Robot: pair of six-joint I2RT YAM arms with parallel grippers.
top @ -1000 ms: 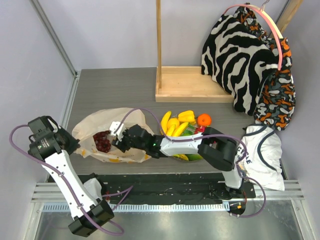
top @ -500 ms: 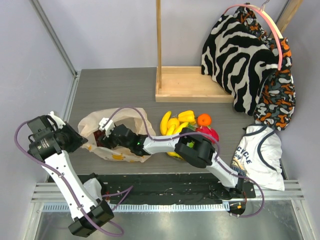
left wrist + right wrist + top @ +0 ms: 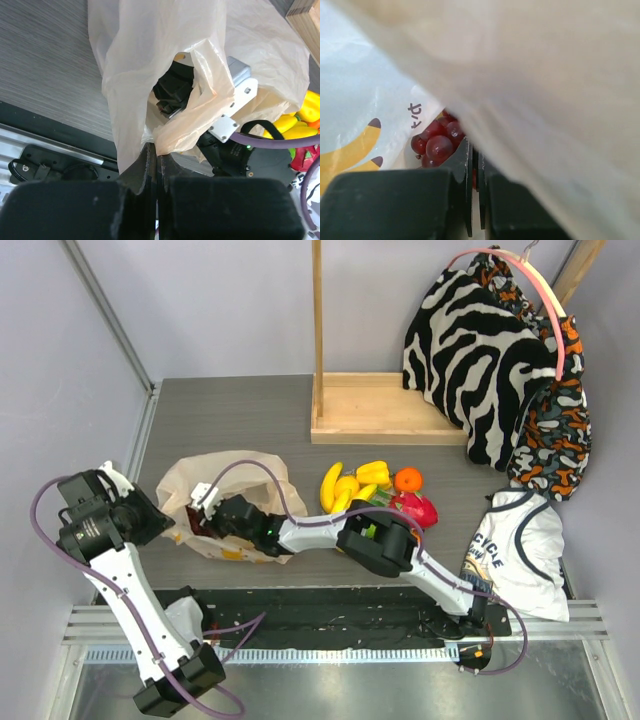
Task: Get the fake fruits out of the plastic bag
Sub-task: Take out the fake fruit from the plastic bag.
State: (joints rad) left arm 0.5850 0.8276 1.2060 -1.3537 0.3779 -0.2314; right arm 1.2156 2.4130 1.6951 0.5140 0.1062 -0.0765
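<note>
Reaching inside the bag [image 3: 250, 472], the right pincer [image 3: 475, 150] is mostly hidden by film; its jaws stand almost together, grapes [image 3: 438, 145] just beside the tips, grip unclear. The left pincer [image 3: 154, 151] pinches the bag's rim. Other fruits [image 3: 362, 485] lie on the bench [image 3: 230, 410], right of it.

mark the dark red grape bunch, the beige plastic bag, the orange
dark red plastic grape bunch [image 3: 438, 143]: right wrist view, on a front grape
thin translucent beige plastic bag [image 3: 150, 50]: left wrist view, upper wall
small round orange fruit [image 3: 407, 479]: top view, its middle
</note>
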